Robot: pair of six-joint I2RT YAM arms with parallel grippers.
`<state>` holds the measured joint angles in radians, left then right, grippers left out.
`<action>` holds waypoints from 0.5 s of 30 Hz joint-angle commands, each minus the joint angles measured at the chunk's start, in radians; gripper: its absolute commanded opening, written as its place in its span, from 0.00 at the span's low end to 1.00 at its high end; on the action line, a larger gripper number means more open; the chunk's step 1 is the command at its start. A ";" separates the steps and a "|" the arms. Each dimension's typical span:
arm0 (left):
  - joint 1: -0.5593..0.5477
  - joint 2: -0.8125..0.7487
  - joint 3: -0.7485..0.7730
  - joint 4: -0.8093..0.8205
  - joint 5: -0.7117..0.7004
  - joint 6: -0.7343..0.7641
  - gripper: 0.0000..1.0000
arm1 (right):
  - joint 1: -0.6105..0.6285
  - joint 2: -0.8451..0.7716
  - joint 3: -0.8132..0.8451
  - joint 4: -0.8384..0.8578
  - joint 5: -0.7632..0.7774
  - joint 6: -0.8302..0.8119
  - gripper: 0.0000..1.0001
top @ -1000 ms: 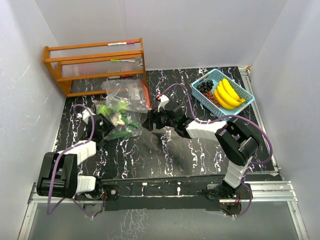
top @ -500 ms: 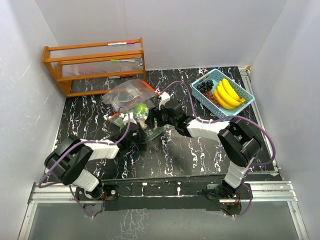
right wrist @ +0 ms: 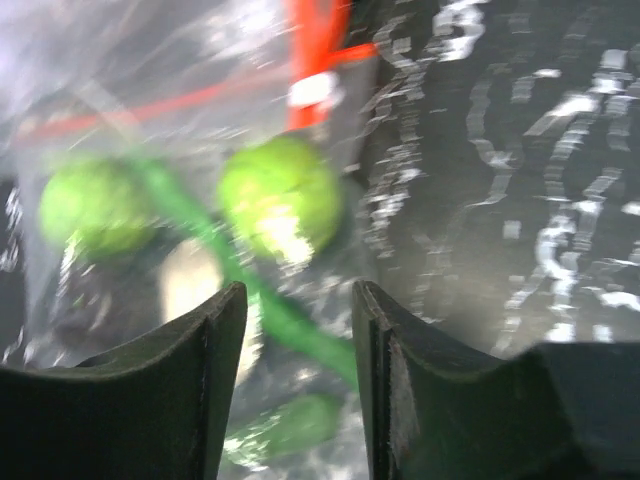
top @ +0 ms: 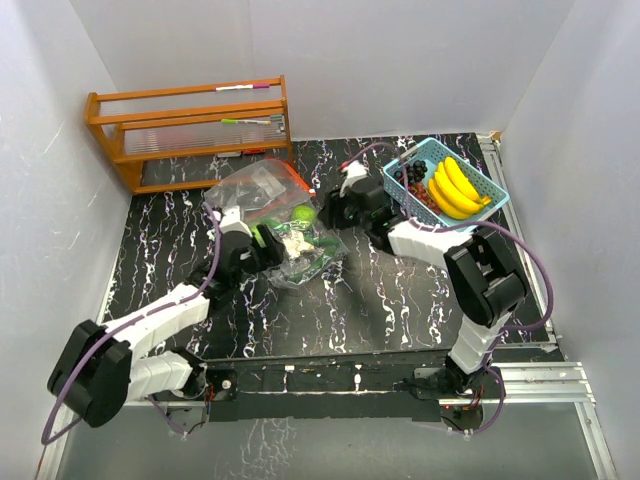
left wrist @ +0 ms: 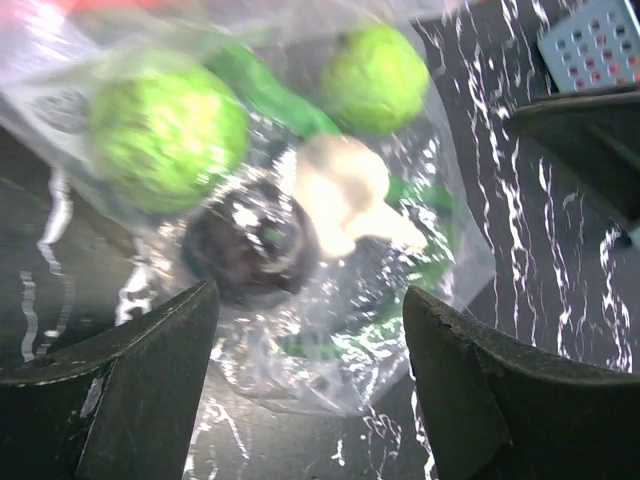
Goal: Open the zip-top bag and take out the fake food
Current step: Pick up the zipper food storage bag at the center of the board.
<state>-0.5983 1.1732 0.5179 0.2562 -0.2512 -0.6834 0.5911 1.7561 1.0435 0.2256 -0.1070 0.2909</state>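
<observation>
The clear zip-top bag (top: 262,190) lies on the black marbled table with its orange zip edge (top: 292,181) at the far side. Inside it is fake food (top: 295,240): round green fruits (left wrist: 170,130), a cream piece (left wrist: 345,190), a dark purple cluster (left wrist: 250,245) and green vegetables. My left gripper (top: 262,248) is at the bag's near-left side, open, its fingers (left wrist: 130,370) either side of the bag's near edge. My right gripper (top: 330,212) is open just right of the bag, facing a green fruit (right wrist: 280,195) and the orange zip (right wrist: 320,40).
A light-blue perforated basket (top: 490,205) at the back right holds yellow bananas (top: 452,185) and dark grapes (top: 412,172). An orange wooden rack (top: 190,130) stands at the back left. White walls close in the table on three sides.
My left gripper came in from the left to the bag and opened wider. My right gripper narrowed and drew back to the right and away. The bag has settled flatter.
</observation>
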 commanded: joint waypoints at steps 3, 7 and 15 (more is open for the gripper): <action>0.067 -0.121 -0.010 -0.114 0.008 -0.001 0.70 | -0.130 0.044 0.025 0.015 -0.045 0.036 0.24; 0.071 -0.105 0.012 -0.109 0.035 -0.001 0.71 | -0.124 0.064 -0.022 0.026 -0.104 0.026 0.21; 0.129 -0.119 0.013 -0.101 0.108 -0.009 0.73 | 0.066 0.048 -0.115 0.047 -0.102 0.050 0.22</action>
<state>-0.5171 1.0809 0.5106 0.1699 -0.1925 -0.6888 0.5529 1.8133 0.9451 0.2169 -0.1883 0.3214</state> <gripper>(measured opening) 0.720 0.213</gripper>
